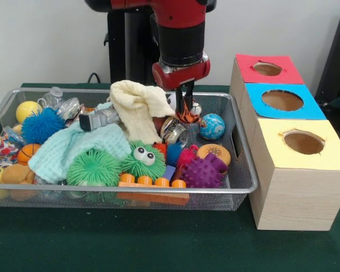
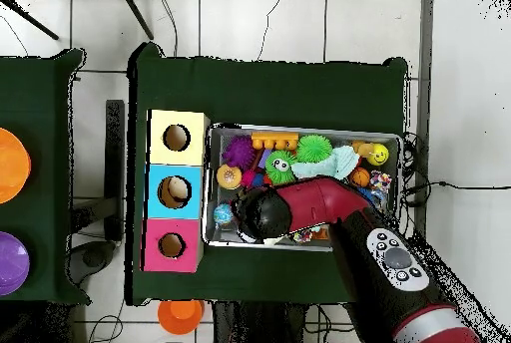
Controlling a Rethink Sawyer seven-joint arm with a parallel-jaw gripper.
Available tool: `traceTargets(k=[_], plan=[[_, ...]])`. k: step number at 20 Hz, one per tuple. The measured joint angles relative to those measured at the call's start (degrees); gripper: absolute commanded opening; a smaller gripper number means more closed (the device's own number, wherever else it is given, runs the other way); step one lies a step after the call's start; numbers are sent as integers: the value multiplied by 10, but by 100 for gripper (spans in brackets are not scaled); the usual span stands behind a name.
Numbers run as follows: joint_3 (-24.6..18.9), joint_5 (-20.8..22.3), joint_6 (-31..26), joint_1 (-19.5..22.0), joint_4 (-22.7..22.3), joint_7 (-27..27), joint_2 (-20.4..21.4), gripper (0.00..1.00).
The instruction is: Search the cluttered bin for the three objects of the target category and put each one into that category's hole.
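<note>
Robot gripper [image 1: 185,107] hangs down into the wire basket [image 1: 246,164], near its far wall. Its two dark fingers are pinching the orange striped tiger toy [image 1: 188,118], which sits right under them. Just beside the gripper, toward the boxes, lies a blue ball [image 1: 212,126]. On its other side is a cream cloth [image 1: 137,107], very close. A bit nearer the camera than the gripper sit a green fuzzy ball with googly eyes [image 1: 143,160] and a purple spiky ball [image 1: 204,171]. The tan plush animal [image 1: 16,174] lies far off at the basket's other end. The red-topped hole [image 1: 267,68] is outside the basket, off to the side of the gripper. From above, the red arm [image 2: 329,202] covers the gripper.
</note>
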State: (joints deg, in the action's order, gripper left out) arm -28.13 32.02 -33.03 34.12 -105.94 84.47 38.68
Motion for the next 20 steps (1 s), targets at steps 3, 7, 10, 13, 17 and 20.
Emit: traceTargets(k=[3, 7, 10, 13, 17, 20], plan=[[-3, -13, -8, 0, -9, 0, 20, 0], [-11, -37, -21, 2, -27, 0, 52, 0], [-17, -50, -25, 3, -37, 0, 70, 0], [-28, -69, -26, 5, -54, 0, 97, 0], [-39, -89, -26, 7, -80, 0, 131, 0], [-45, -99, -26, 7, -100, 0, 155, 0]])
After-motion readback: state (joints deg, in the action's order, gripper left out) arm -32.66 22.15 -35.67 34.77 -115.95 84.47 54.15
